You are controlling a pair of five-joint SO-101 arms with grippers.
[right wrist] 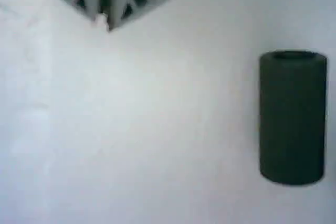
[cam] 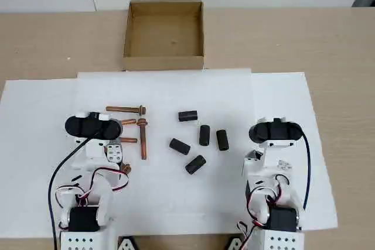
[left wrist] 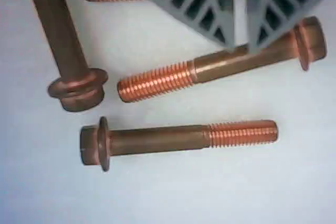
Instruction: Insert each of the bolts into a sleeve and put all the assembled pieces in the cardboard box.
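Left pincer (left wrist: 240, 38) sits closed and empty over a bolt (left wrist: 210, 67); right pincer (right wrist: 105, 22) closed, empty, near a sleeve (right wrist: 292, 116). All parts lie loose on the table (cam: 340, 39); cardboard box (cam: 163, 62) holds nothing. First pick-up appears pending: left jaws must open and straddle the bolt.

The five short black cylindrical sleeves (cam: 204, 134) are scattered at the middle of the white paper sheet (cam: 275, 95), with narrow gaps between them; toward 12 o'clock from them a bare band of paper is left up to the open brown cardboard box (cam: 164, 62), barred only by its low near wall; at 9 o'clock the copper flanged bolts (cam: 143, 140) are crowded together, some partly covered by the white-and-black left arm (cam: 94, 127); at 3 o'clock the right arm (cam: 275, 133) is stationed near one sleeve.
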